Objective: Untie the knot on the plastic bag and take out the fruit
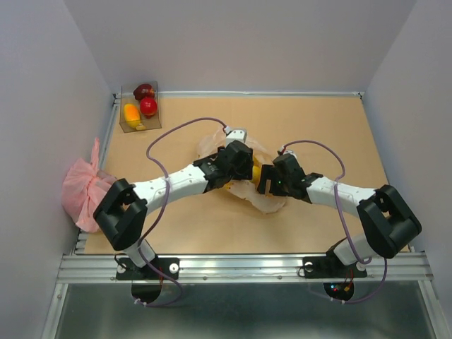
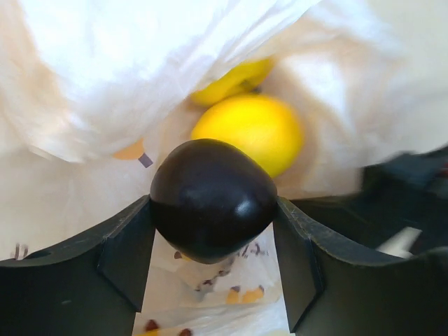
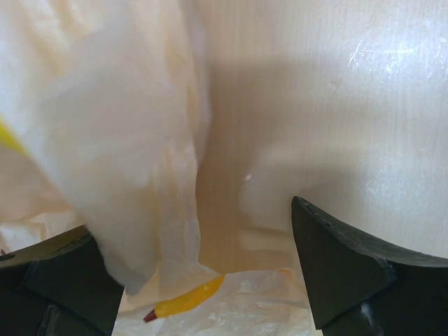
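Left wrist: left gripper (image 2: 212,210), inside the plastic bag (image 2: 105,77), clamps a dark fruit (image 2: 210,189); right gripper (image 3: 189,217) spread apart

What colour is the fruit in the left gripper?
The fruit is near-black; clearest in left wrist view.

Your top view looks down from above and behind the arm bases, far enough back to take in the whole tabletop (image 1: 318,141). Your left wrist view looks out between its own fingers (image 2: 119,259), so near that the dark fruit (image 2: 213,199) fills the middle. Your right wrist view sits just as close. All three share the plastic bag (image 1: 265,201).
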Controlling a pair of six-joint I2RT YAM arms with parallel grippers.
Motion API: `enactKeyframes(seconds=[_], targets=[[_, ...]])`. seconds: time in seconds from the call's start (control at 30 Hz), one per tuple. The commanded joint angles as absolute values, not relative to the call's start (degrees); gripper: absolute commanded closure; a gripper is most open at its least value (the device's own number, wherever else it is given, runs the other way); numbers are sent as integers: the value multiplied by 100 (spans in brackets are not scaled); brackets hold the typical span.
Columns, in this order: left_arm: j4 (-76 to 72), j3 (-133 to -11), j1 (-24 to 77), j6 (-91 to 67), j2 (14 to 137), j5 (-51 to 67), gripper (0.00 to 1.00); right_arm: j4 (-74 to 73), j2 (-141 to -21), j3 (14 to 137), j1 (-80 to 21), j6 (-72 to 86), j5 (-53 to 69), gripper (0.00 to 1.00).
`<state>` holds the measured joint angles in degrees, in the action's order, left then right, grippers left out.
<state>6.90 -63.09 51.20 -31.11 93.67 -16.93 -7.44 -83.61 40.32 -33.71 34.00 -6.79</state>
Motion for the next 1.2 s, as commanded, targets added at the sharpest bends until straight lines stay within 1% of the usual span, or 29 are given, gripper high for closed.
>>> enactKeyframes(seconds=[0.0,0.1,0.27,0.33,0.37,0.43,0.47,0.53,0.57,0.63,0.67,0.73,0.77,0.8,0.87,0.9,1.03,1.17], targets=[[879,-7188,4958,-2769,8430,-1601,61,-624,-8341,3850,-3366,3472,-817,9],[975,-7496,4800,-2488,8236,-1275,61,-615,-8358,3850,-3366,3472,-844,9],[827,-7752,4142,-2399,8139,-63,61,-624,-8367,3920,-3366,3402,-897,9],[756,-7647,4043,-2417,8147,226,61,-624,-8376,3964,-3366,3358,-888,13],[704,-7594,3973,-2426,8174,281,61,-624,-8393,3981,-3366,3340,-888,16],[633,-7498,3868,-2487,8200,553,61,-624,-8402,3999,-3366,3314,-888,19],[563,-7314,3824,-2618,8200,658,60,-624,-8402,4008,-3366,3296,-896,22],[230,-7050,3674,-2724,8139,870,60,-615,-8411,4008,-3366,3287,-914,33],[133,-6797,3648,-2777,8104,888,60,-624,-8420,4008,-3366,3278,-923,43],[44,-6575,3612,-2786,8086,809,59,-624,-8420,4017,-3366,3278,-914,54],[27,-6331,3595,-2821,8069,800,58,-615,-8411,4034,-3358,3252,-897,65],[-366,-5979,3577,-2935,8007,957,58,-633,-8350,4078,-3366,3243,-853,75],[-534,-5611,3577,-3066,7955,1054,58,-642,-8315,4096,-3366,3243,-835,84],[-875,-5442,3577,-3137,7963,1159,58,-650,-8271,4131,-3366,3243,-809,88],[-1037,-5108,3603,-3278,8059,1388,58,-694,-8078,4245,-3366,3243,-800,95],[-1133,-5046,3612,-3339,8094,1432,57,-703,-8025,4306,-3366,3217,-800,96],[-1440,-4975,3700,-3445,8165,1695,55,-782,-7919,4544,-3366,3085,-782,98],[-2012,-5080,3709,-3673,8051,2065,51,-835,-8068,4579,-3375,3015,-853,99]])
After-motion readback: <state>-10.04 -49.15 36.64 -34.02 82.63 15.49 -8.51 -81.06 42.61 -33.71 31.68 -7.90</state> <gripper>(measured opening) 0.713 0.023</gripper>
